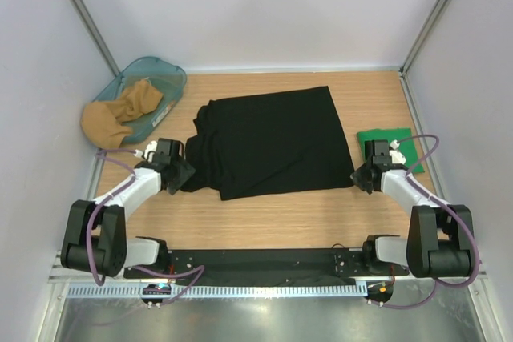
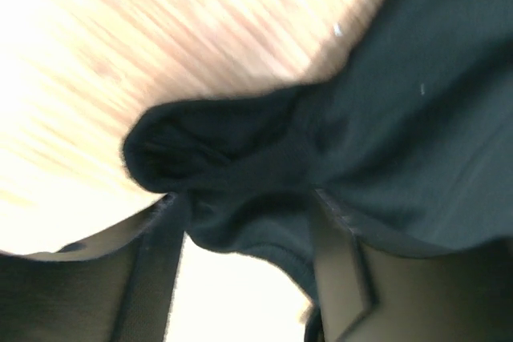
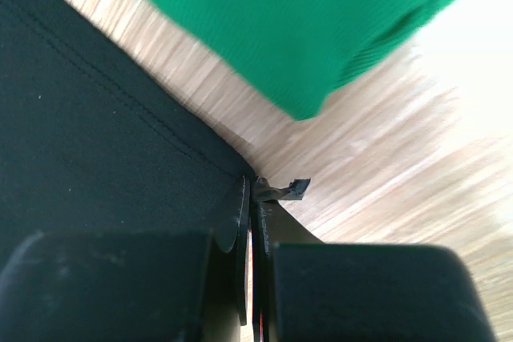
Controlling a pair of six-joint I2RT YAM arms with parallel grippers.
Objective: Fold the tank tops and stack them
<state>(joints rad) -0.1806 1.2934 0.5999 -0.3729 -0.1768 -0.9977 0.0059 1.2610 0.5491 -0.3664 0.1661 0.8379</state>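
Observation:
The black tank top (image 1: 268, 142) lies spread across the middle of the wooden table, wrinkled and gathered along its left side. The bright green tank top (image 1: 393, 143) lies folded at the right, and shows at the top of the right wrist view (image 3: 296, 14). My left gripper (image 1: 178, 175) is at the black top's near left corner, its fingers (image 2: 160, 262) closing on a bunch of black fabric (image 2: 256, 198). My right gripper (image 1: 362, 175) is shut on the near right corner of the black top (image 3: 104, 142), with the jaws pressed together (image 3: 250, 190).
A teal basket (image 1: 164, 76) stands at the back left with a tan garment (image 1: 120, 116) spilling over its near edge. White enclosure walls with metal posts ring the table. A strip of bare wood lies between the black top and the arm bases.

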